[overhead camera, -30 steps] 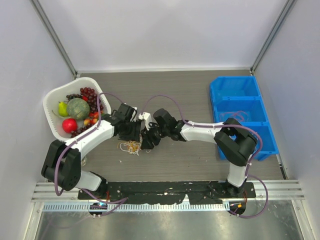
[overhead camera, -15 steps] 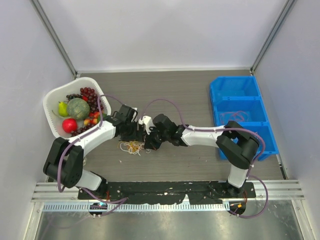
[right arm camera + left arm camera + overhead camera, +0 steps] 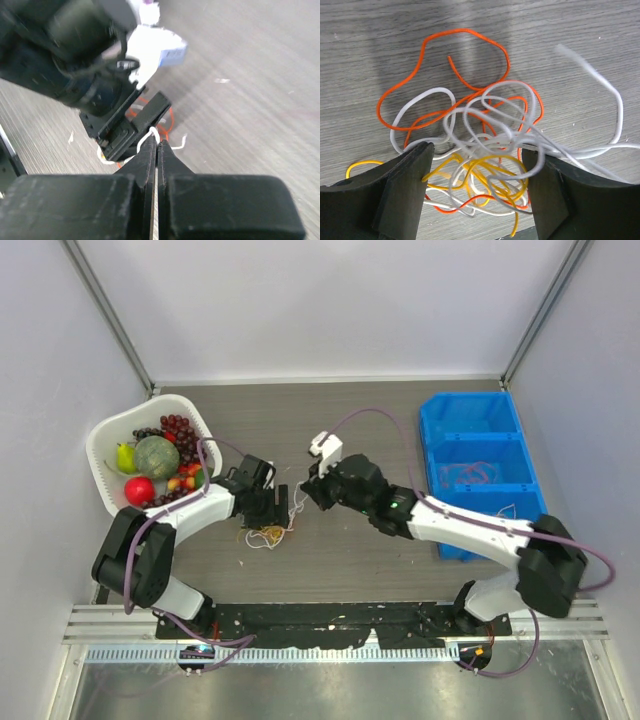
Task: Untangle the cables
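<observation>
A grey wood-grain desk (image 3: 360, 415) sits boxed in by plain pale walls (image 3: 330, 300) — slim metal posts (image 3: 108, 315) at the back corners — with a ribbed, seemingly aluminium rail (image 3: 330, 653) along its near edge.

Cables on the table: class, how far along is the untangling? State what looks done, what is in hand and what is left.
Done: one red cable lies in the middle compartment of the blue bin. In hand: the right gripper is shut on a white cable leading from the tangle; the left gripper stands open over it. Left: orange, white and yellow cables lie knotted together.
</observation>
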`<state>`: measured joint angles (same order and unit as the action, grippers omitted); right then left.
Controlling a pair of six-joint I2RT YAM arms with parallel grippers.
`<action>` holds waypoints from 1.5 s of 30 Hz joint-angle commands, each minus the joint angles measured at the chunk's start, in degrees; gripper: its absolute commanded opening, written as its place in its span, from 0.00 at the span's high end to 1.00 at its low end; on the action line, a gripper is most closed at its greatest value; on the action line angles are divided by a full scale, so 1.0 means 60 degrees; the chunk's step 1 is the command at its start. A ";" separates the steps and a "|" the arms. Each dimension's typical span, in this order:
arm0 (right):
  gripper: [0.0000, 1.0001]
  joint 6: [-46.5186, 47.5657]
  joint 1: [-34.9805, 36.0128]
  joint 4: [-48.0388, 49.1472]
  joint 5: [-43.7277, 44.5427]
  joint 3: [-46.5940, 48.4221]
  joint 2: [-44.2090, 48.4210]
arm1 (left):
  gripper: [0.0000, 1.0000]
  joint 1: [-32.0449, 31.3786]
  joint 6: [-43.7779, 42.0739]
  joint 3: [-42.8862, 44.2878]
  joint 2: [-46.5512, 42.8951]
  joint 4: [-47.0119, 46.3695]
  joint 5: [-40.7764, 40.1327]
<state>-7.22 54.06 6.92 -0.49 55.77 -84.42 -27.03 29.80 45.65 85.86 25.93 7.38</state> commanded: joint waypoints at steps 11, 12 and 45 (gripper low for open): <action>0.99 0.0617 0.0042 -0.2016 0.4007 0.4001 0.2762 | 0.23 -0.0022 0.1302 -0.0913 0.0690 -0.2608 -0.0130; 0.99 0.0850 0.0028 -0.2046 0.4008 0.4238 0.2776 | 0.23 -0.0022 0.1317 -0.1001 0.0675 -0.2681 -0.0276; 1.00 -0.0510 0.0028 -0.2486 0.4184 0.1588 0.3815 | 0.56 0.0095 -0.0323 0.0580 -0.5756 0.0072 -0.0248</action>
<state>-7.51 54.26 -11.16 22.04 64.31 -65.69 -26.70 30.48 45.95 51.18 18.37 8.19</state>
